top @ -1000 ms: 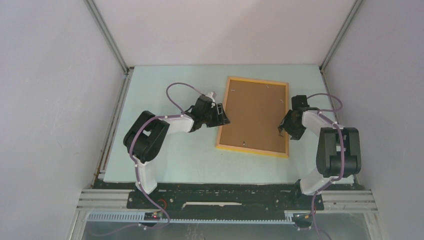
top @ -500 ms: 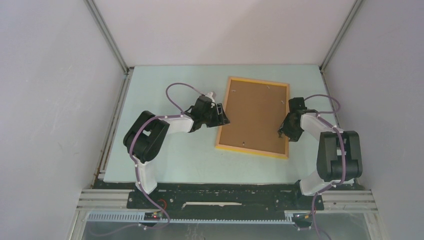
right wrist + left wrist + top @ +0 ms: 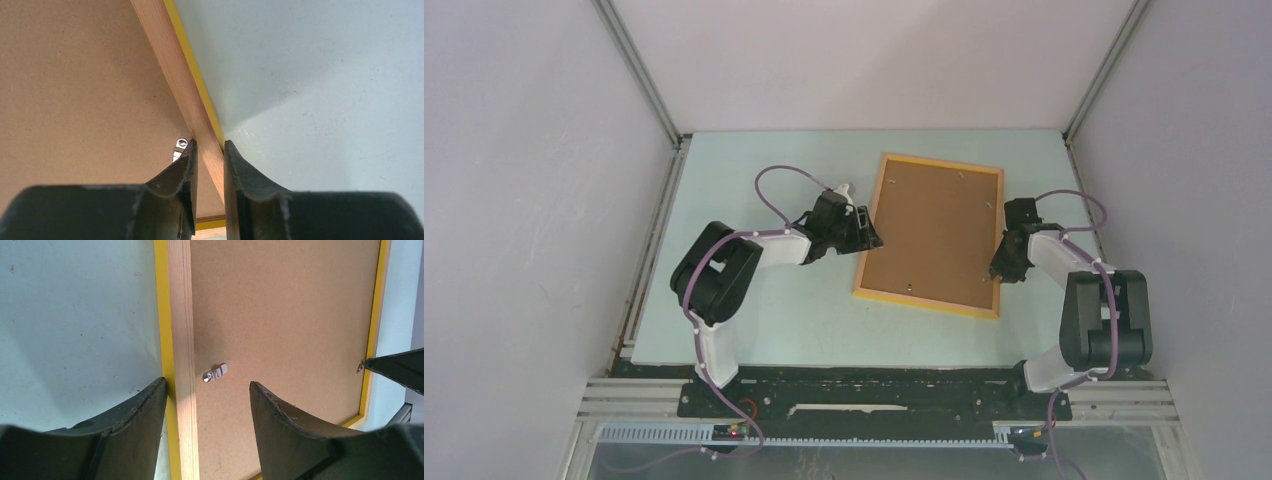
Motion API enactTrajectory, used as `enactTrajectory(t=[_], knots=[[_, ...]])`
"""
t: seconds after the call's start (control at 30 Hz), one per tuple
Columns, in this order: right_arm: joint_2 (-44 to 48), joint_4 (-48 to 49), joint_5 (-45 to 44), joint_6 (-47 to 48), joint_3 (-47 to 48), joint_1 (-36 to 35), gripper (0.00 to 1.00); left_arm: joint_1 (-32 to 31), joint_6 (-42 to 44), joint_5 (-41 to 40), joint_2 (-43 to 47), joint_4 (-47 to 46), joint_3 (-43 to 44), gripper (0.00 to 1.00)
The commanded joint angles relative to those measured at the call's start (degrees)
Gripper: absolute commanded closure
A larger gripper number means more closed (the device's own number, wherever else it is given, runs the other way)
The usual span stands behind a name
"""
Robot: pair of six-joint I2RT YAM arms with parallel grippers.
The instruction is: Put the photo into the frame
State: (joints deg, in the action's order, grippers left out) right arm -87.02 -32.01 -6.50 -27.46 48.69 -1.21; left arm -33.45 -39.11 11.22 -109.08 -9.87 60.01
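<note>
The yellow-orange wooden picture frame (image 3: pixel 927 302) lies face down, centre-right on the pale green table (image 3: pixel 764 180), with its brown backing board (image 3: pixel 934 230) uppermost. The left gripper (image 3: pixel 207 385) is released, jaws wide, straddling the left rail beside a small metal clip (image 3: pixel 215 373). The right gripper (image 3: pixel 210 145) is clenched on the right rail, lower half.

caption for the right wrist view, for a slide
Right tool grips the frame by its wooden rail, beside a metal clip.
</note>
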Motion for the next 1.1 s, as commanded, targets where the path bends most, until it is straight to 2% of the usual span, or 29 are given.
enactTrajectory(t=[0.0,0.1,0.37,0.5,0.63,0.73,0.93,1.07], knots=[[2.24,-0.84,-0.84,3.09,-0.34,0.04,0.77,-0.23,-0.7,1.73,1.77,-2.58,-1.21,0.37],[3.36,-0.76,-0.2,5.15,-0.35,0.11,0.73,-0.21,-0.71,1.86,1.79,-2.48,-1.14,0.37],[7.9,-1.96,2.33,4.89,0.92,0.01,0.44,-0.2,-0.81,2.05,1.51,-2.59,-0.99,0.38],[3.62,-3.11,3.59,5.43,2.07,-0.31,0.32,-0.15,-0.79,2.08,1.65,-2.61,-1.12,0.38],[0.12,-3.6,3.55,5.64,2.9,-0.51,0.27,-0.2,-0.79,2.13,1.43,-2.57,-1.03,0.38],[-1.9,-3.53,4.16,5.6,3.03,-0.7,0.27,-0.21,-0.8,2.14,1.42,-2.57,-1.02,0.38],[-3.37,-4.06,3.37,5.44,3.08,-1.2,0.39,-0.2,-0.79,2.14,1.46,-2.59,-0.92,0.38],[-2.82,-5.18,2.34,5.75,3.08,-1.54,0.43,-0.21,-0.79,2.16,1.48,-2.58,-1.01,0.38]])
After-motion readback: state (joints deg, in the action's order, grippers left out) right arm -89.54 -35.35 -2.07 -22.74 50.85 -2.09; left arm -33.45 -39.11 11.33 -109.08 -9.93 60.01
